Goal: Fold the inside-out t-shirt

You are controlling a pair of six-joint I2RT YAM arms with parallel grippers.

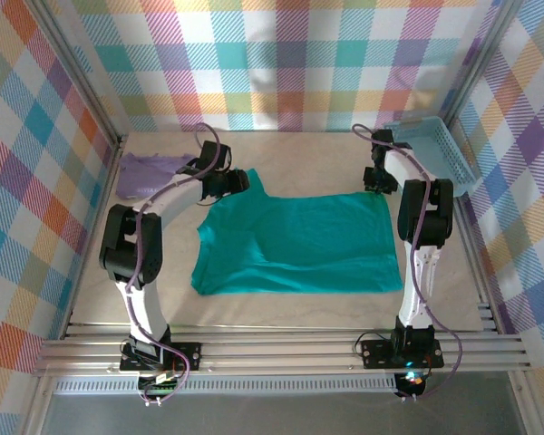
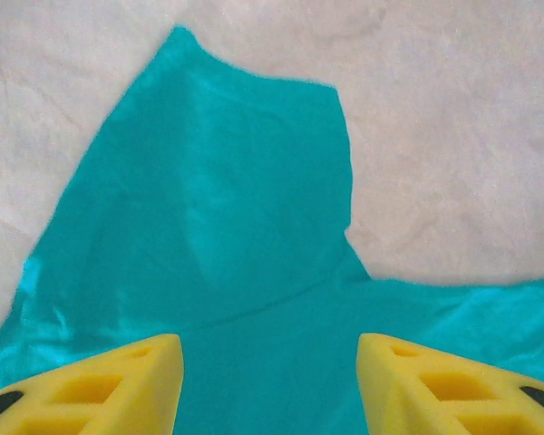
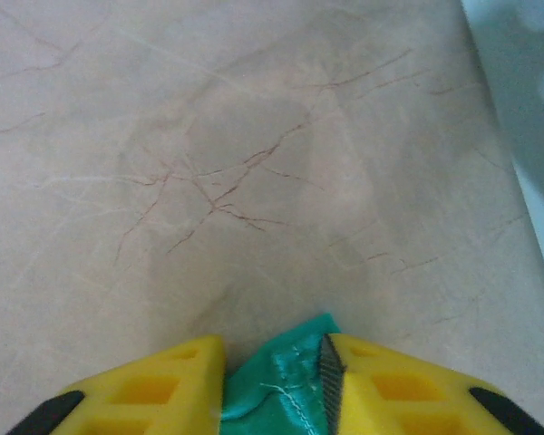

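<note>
Teal t-shirt [image 1: 295, 245] flat mid-table [image 1: 290, 154], one sleeve pointing far-left. My right gripper [image 3: 274, 372] pinches its far-right corner, near the basket [image 1: 440, 149]. My left gripper [image 2: 269, 358] hovers over the sleeve, jaws apart, empty.

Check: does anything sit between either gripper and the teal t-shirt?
Nothing visible. Left gripper hangs open directly over a sleeve of the t-shirt, bare cloth below. Right gripper has a shirt corner pinched between its fingers. Basket and purple garment lie off to the sides.
</note>
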